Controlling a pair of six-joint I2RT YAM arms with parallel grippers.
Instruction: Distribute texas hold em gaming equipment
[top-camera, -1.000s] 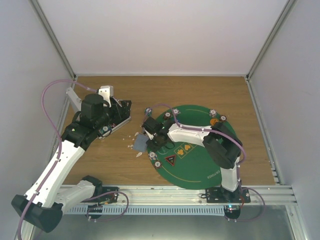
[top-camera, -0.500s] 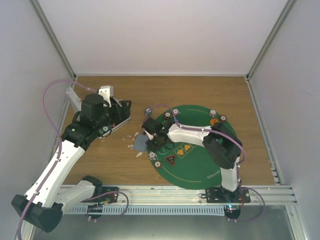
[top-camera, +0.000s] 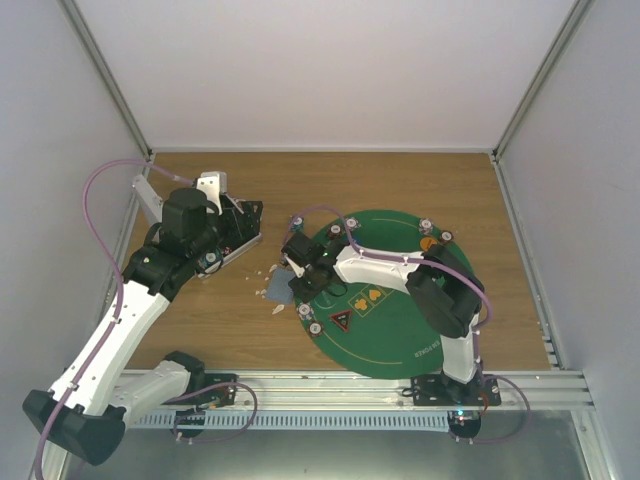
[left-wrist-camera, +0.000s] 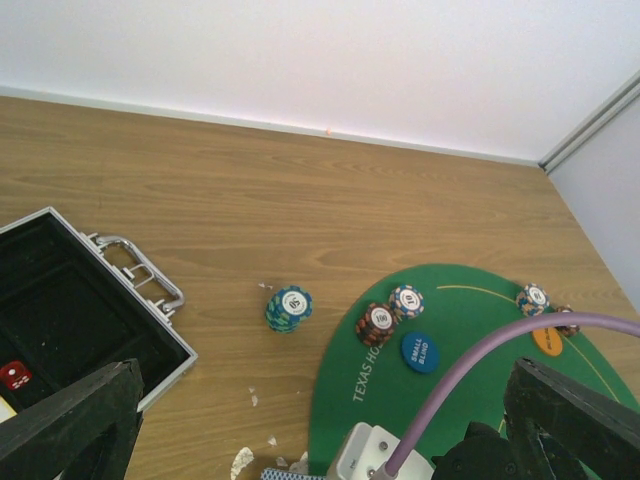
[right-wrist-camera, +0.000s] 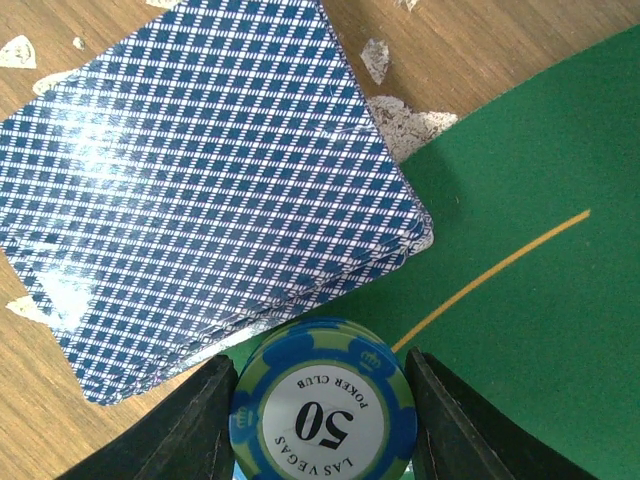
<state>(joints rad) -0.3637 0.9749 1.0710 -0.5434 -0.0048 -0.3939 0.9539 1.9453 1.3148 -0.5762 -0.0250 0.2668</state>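
Right end effector (right-wrist-camera: 318, 372) is opening around a blue stack (right-wrist-camera: 322, 412) of "50" chips to let it go, one finger at each side, and nothing shows it slipping. It sits at the mat's (top-camera: 400, 335) 9 to 10 o'clock rim, and whether the stack rests on the felt or hangs just above it cannot be told. The deck (right-wrist-camera: 200, 200) lies face down at 9 o'clock, mostly on the tabletop (left-wrist-camera: 300, 180), with one corner overlapping the felt. That leaves the stack just beside the cards, likely for a seat on that side. Other stacks (left-wrist-camera: 379, 322) ring the far rim, spaced like player positions, with a blue token (left-wrist-camera: 421, 351) and an orange token (left-wrist-camera: 548, 340) near them. One loose stack (left-wrist-camera: 289, 307) stands off the mat on bare wood at about 11 o'clock, probably not dealt out yet. Left end effector (left-wrist-camera: 320, 385) is spread wide and holds nothing. It hovers over the open case (left-wrist-camera: 150, 330) at the mat's far 9 o'clock, apparently ready to draw more gear. A red die (left-wrist-camera: 13, 375) lies inside the case. Risk: opening the fingers may nudge the deck's corner.
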